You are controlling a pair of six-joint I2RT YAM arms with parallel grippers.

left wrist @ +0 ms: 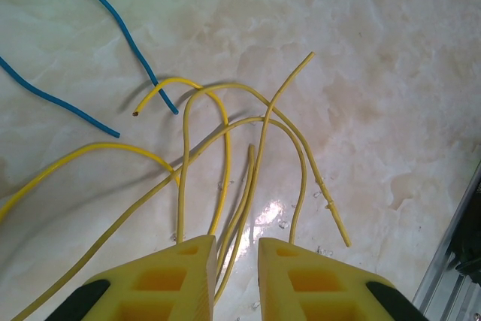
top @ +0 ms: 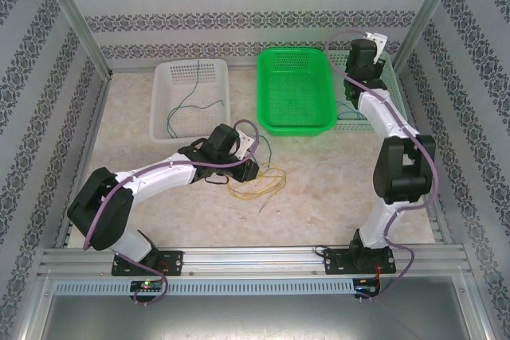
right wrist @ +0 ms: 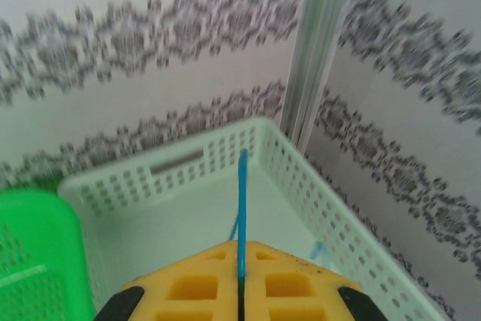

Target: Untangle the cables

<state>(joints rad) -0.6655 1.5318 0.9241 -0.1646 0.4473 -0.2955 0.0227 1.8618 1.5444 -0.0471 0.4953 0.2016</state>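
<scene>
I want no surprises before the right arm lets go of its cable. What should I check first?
1. Is the right gripper shut on the blue cable: ok.
2. Is that grip over the pale basket: ok.
3. Does the left gripper hover above the yellow cables on the table: ok.
4. Is the left gripper actually pinching them: not ok, its fingers are part open above them.
5. Are the yellow cables untangled: not ok, they cross each other.

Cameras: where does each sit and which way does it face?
Top external: above, behind the arms, looking down on the table; both arms show.
Left wrist: looks down at yellow cables beyond the fingers of the left gripper.
Right wrist: faces the back corner's pale basket; right gripper shut on a blue cable.
Shared: yellow cables, top and left wrist; green basket, top and right wrist.
</scene>
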